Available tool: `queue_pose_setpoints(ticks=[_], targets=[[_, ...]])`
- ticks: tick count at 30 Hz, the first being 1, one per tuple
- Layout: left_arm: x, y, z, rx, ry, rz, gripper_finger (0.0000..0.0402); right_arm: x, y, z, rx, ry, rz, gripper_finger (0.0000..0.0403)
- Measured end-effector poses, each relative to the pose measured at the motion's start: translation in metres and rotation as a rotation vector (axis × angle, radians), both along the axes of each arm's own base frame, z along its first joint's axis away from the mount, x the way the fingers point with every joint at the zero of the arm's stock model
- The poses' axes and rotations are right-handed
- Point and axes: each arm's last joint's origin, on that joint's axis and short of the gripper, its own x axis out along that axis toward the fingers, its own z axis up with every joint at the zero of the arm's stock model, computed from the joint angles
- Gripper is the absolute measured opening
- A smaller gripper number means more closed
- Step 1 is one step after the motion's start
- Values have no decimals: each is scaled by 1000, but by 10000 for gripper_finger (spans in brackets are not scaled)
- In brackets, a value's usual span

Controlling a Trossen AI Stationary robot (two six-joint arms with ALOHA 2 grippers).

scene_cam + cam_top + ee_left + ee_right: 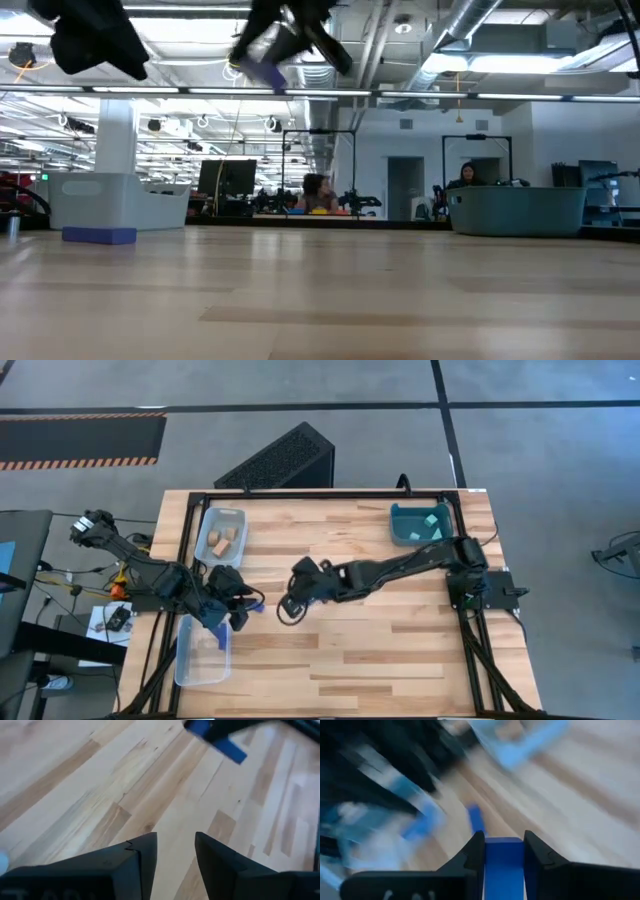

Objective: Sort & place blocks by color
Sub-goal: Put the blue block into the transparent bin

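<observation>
Holding dark blue oblong plastic bar (pixel 504 865) pinched in right gripper (pixel 291 603), mid-desk, lifted off light wood desk (pixel 400 650); I see bar's long axis running along fingers. Clear plastic bin (pixel 203 652) lies at 8 o'clock from it in high view, left gripper (pixel 232 612) between, nearer bin, spread, empty. Second dark blue bar (pixel 99 235) on desk by bin. Right wrist view motion-smeared; bin contents unreadable.
</observation>
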Motion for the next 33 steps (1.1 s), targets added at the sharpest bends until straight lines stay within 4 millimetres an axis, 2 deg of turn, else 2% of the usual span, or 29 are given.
queue_pose_setpoints(ticks=[4, 10, 14, 19, 27, 33], targets=[[6, -3, 6, 32, -82, -30, 119, 4, -10, 30, -16, -180, 76, 85], [18, -9, 21, 134, -255, -109, 119, 15, -17, 50, 30, -405, 184, 85], [24, -12, 31, 182, -346, -149, 119, 16, -14, 53, 32, -433, 201, 85], [26, -13, 41, 214, -425, -182, 125, 9, -8, 66, 20, -465, 231, 85], [28, -15, 55, 223, -544, -189, 196, -8, -9, 92, -65, -499, 264, 85], [30, -16, 63, 258, -607, -228, 232, -10, -9, 100, -71, -539, 290, 85]])
